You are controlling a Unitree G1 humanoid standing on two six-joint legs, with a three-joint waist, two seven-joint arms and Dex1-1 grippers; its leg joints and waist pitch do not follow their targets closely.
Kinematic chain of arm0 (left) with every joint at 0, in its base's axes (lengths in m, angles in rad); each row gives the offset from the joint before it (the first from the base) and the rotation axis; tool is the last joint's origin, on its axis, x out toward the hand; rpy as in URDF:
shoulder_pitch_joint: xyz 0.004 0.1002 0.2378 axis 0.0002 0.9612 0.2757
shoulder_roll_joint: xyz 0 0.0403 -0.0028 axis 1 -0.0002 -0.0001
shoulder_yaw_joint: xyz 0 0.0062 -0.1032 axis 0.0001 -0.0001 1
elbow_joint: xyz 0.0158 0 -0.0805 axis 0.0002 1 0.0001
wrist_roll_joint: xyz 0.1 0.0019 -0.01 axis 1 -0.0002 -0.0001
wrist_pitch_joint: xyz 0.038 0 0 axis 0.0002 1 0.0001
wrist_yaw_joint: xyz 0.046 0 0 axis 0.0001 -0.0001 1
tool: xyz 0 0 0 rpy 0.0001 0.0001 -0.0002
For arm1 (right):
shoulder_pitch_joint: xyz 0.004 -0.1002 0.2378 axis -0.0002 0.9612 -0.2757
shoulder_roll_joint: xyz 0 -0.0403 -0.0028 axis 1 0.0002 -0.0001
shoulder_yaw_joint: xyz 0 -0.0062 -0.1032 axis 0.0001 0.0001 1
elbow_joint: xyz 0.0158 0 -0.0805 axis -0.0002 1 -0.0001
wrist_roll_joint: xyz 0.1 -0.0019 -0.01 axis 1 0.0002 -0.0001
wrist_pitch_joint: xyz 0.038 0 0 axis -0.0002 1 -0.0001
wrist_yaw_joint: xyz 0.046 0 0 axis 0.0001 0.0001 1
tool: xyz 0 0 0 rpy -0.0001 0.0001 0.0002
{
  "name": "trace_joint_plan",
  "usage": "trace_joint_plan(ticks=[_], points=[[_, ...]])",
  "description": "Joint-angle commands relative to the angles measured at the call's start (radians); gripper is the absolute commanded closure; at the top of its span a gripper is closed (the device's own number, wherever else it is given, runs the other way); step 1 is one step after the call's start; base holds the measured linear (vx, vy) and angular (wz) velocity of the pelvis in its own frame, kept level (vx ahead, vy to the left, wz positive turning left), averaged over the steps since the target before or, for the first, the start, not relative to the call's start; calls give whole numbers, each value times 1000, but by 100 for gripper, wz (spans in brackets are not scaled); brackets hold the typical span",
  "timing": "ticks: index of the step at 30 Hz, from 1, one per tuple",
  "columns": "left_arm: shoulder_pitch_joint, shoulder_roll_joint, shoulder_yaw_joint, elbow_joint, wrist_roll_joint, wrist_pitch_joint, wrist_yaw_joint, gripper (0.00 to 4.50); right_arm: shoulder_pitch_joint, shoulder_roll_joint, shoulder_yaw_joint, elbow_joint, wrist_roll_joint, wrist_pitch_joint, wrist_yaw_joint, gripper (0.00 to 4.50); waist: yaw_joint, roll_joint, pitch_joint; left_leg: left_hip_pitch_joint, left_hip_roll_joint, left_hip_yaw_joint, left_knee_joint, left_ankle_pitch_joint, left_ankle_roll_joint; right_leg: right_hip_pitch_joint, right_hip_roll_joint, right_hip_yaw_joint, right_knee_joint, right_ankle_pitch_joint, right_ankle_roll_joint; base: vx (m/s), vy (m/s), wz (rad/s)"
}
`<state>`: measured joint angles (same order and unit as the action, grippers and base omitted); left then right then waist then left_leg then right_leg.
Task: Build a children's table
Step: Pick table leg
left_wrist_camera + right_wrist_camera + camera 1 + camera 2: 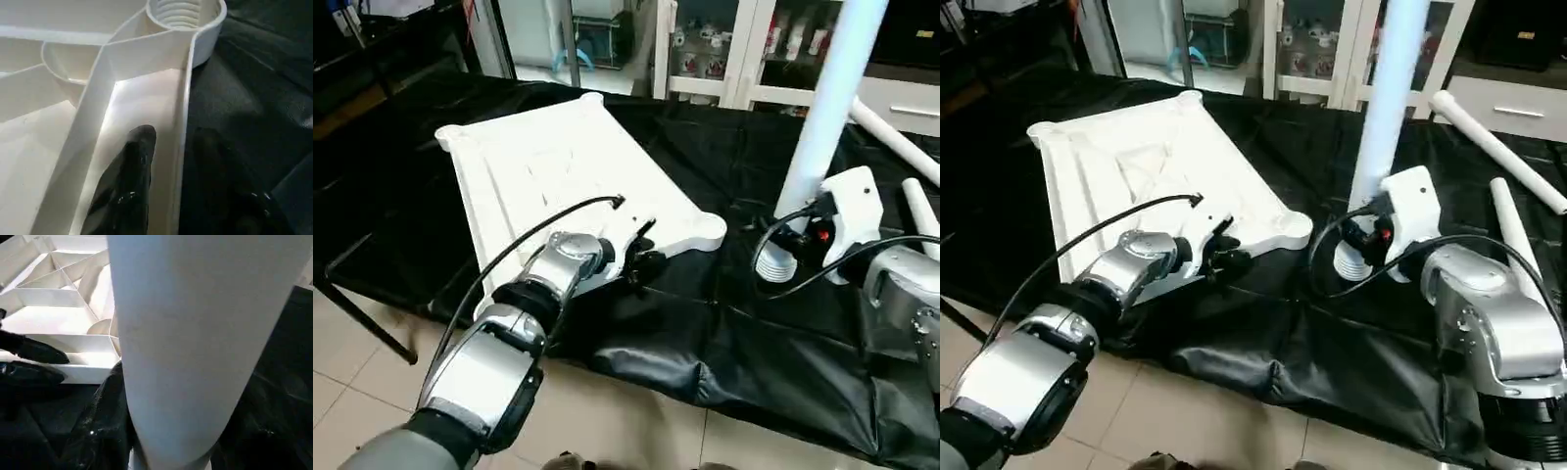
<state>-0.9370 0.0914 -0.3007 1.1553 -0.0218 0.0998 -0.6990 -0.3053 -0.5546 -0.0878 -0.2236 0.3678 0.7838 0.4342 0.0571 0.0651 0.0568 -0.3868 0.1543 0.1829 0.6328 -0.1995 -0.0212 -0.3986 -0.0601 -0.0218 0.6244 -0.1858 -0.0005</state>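
Left gripper (171, 181) straddles tabletop (548, 166) rim, apparently not clamped; right gripper (1363, 240) grips upright leg (824, 108).

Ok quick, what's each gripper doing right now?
Left gripper: fingers straddling the tabletop rim, not clamped.
Right gripper: shut on an upright leg.

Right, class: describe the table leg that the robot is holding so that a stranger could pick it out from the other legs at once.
Start at the black-covered work table and find the white tabletop lying ribbed side up. Just to its right, the right gripper holds one white leg. Unlike the other two legs lying flat further right, this one is held upright, with its ribbed end down above the cover.
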Motion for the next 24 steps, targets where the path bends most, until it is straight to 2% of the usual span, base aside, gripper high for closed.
trace_joint_plan(ticks=[1, 2, 6, 9, 11, 13, 14, 16, 17, 18, 19, 20, 21, 22, 23, 24], points=[[-3, 7, -27, 49, 39, 20, -42, 318, -10, -15, 5, -14, -8, 5, 9, 267, -1, -11, -70, 23, 61, -34, -79, -179, 29, 52, -84, 39, -90, -182, -251, 0, 0, 0], [-9, 11, -32, 62, 49, 35, -65, 328, -12, -18, 8, -13, -9, 3, 12, 267, -2, -14, -70, 23, 62, -34, -80, -179, 26, 52, -83, 39, -90, -181, -249, 0, 0, 0], [-23, 32, -55, 93, 88, 85, -138, 367, -20, -23, 16, -15, -11, -1, 22, 267, -6, -11, -71, 22, 61, -35, -81, -165, 29, 55, -85, 39, -87, -151, -255, 0, 0, 0], [-26, 36, -42, 106, 85, 79, -167, 388, -24, -23, 21, -15, -10, -3, 29, 267, -9, -14, -74, 20, 59, -33, -78, -148, 47, 59, -88, 39, -88, -140, -269, 0, 0, 0], [-25, 42, -28, 104, 74, 49, -201, 406, -24, -21, 23, -22, -4, -1, 41, 267, -8, -12, -76, 18, 59, -33, -78, -127, 62, 60, -87, 38, -87, -124, -272, 0, 0, 0], [-2, 58, -15, 60, 53, -52, -330, 423, -17, -20, 19, -42, 20, 4, 64, 267, -7, -9, -79, 18, 61, -33, -78, -107, 81, 60, -87, 37, -86, -97, -275, 0, 0, 0], [27, 76, -22, 10, 42, -125, -429, 429, -10, -19, 16, -56, 35, 6, 75, 267, -5, -9, -81, 15, 65, -35, -80, -91, 96, 64, -91, 38, -83, -67, -279, 0, 0, 0], [40, 86, -30, -14, 41, -143, -470, 437, -8, -17, 14, -61, 42, 7, 80, 267, -5, -5, -81, 20, 70, -32, -81, -91, 103, 56, -88, 36, -79, -29, -290, 0, 0, 0], [86, 120, -61, -88, 44, -160, -540, 445, -4, -8, 8, -77, 64, 13, 91, 267, 0, -7, -81, 24, 71, -31, -81, -103, 104, 54, -89, 36, -81, -41, -290, 0, 0, 0], [101, 132, -70, -112, 43, -166, -559, 445, -3, -6, 7, -82, 69, 15, 93, 267, 10, 1, -79, 27, 77, -29, -85, -126, 91, 48, -91, 36, -81, -87, -283, 0, 0, 0], [119, 145, -80, -139, 43, -174, -580, 445, -2, -3, 7, -87, 75, 17, 96, 267, 16, 3, -81, 32, 81, -31, -85, -137, 82, 47, -94, 36, -81, -97, -282, 0, 0, 0], [158, 170, -96, -197, 41, -184, -605, 445, 2, 1, 6, -98, 85, 21, 102, 267, 19, -4, -79, 30, 85, -32, -90, -139, 71, 49, -97, 36, -78, -112, -277, 0, 0, 0], [169, 177, -98, -213, 38, -186, -611, 445, 3, 1, 7, -101, 86, 22, 104, 267, 20, -2, -77, 29, 83, -29, -91, -140, 67, 44, -93, 35, -79, -123, -270, 0, 0, 0], [206, 196, -104, -268, 27, -193, -623, 445, 7, 3, 11, -110, 91, 24, 109, 267, 25, -1, -76, 35, 85, -28, -93, -161, 51, 39, -94, 35, -81, -150, -262, 0, 0, 0], [271, 224, -100, -364, 6, -203, -626, 445, 15, 3, 20, -119, 97, 26, 119, 267, 22, -19, -76, 34, 88, -27, -96, -170, 45, 40, -96, 35, -80, -156, -257, 0, 0, 0], [299, 239, -102, -401, 10, -225, -618, 445, 17, 5, 26, -120, 96, 27, 122, 267, 24, -17, -71, 30, 87, -27, -99, -177, 40, 41, -100, 35, -79, -189, -245, 0, 0, 0]])
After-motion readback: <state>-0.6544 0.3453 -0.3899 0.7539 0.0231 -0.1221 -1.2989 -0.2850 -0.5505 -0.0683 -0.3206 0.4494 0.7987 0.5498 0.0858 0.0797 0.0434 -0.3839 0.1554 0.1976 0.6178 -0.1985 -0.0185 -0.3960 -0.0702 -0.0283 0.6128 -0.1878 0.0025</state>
